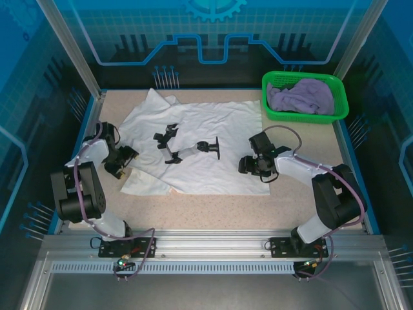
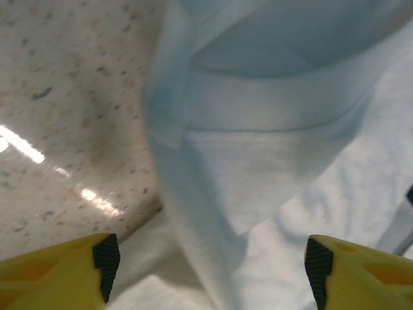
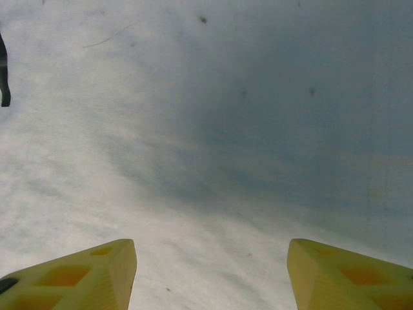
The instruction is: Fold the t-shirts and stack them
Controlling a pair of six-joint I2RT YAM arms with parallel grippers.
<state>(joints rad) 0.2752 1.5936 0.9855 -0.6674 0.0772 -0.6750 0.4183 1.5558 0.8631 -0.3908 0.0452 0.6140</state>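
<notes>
A white t-shirt [image 1: 213,123] with black prints [image 1: 187,147] lies spread over the middle of the table. My left gripper [image 1: 126,157] is low at the shirt's left edge. In the left wrist view its jaws [image 2: 211,271] are open, straddling a folded ridge of white cloth [image 2: 271,174] without pinching it. My right gripper [image 1: 247,165] is over the shirt's right part, near its lower right corner. The right wrist view has its yellow fingers [image 3: 211,278] open above flat white cloth [image 3: 193,129]. A pale lavender t-shirt [image 1: 302,95] lies crumpled in the basket.
The green mesh basket [image 1: 303,117] stands at the back right corner. Bare speckled tabletop [image 1: 226,213] runs along the front, between the shirt and the arm bases, and beside the shirt's left edge [image 2: 64,97]. Blue enclosure walls surround the table.
</notes>
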